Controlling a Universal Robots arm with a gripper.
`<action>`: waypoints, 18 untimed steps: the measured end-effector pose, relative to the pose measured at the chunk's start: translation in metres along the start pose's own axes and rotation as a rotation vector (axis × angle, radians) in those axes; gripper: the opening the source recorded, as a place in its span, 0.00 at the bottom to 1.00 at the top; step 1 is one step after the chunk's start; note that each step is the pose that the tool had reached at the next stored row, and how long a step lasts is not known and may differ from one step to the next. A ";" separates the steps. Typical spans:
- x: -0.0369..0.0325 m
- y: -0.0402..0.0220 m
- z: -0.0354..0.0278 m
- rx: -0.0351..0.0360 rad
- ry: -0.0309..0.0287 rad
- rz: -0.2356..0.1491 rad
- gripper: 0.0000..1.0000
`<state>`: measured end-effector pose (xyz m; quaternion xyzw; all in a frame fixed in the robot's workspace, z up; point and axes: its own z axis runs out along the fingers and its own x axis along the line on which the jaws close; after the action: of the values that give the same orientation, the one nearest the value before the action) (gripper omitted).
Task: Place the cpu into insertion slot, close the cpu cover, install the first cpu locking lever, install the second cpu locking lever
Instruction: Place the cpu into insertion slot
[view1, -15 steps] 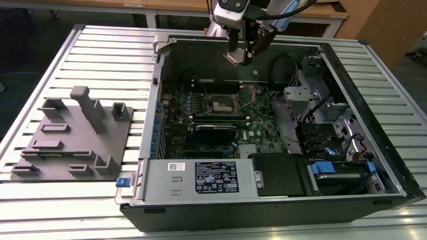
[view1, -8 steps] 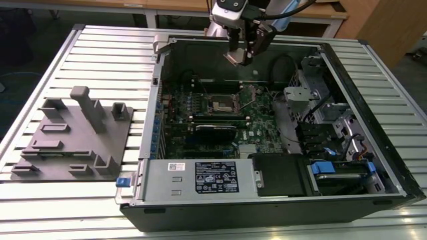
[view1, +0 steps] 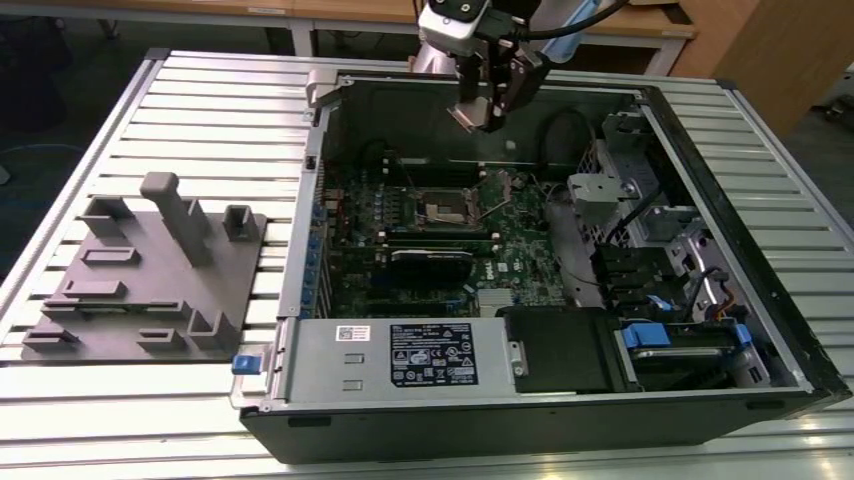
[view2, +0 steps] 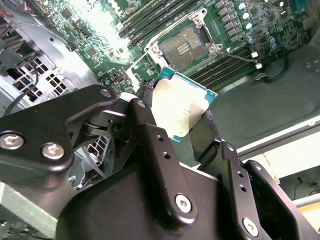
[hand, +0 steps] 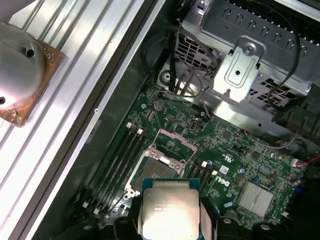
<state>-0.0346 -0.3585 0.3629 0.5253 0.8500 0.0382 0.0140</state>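
Above the open computer case (view1: 400, 435), in the exterior view, the gripper (view1: 478, 118) hangs with the cpu (view1: 469, 116) pinched between its fingers, well clear of the insertion slot (view1: 451, 205) on the board below. In the second wrist view the black fingers (view2: 150, 131) clamp the chip's opposite edges, silvery face showing; in the first wrist view the held cpu (hand: 170, 212) appears just beside the uncovered slot (hand: 160, 169).

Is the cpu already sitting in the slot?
No, the hand grips the cpu in the air, and the slot shows a bare centre.
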 end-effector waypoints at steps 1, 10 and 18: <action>0.0000 0.0000 0.0000 0.0000 -0.0005 0.006 0.54; 0.0000 -0.0002 0.0006 -0.0008 -0.0045 0.056 0.54; 0.0001 -0.0003 0.0011 -0.0013 -0.0067 0.083 0.54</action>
<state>-0.0348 -0.3586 0.3618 0.5602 0.8274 0.0375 0.0156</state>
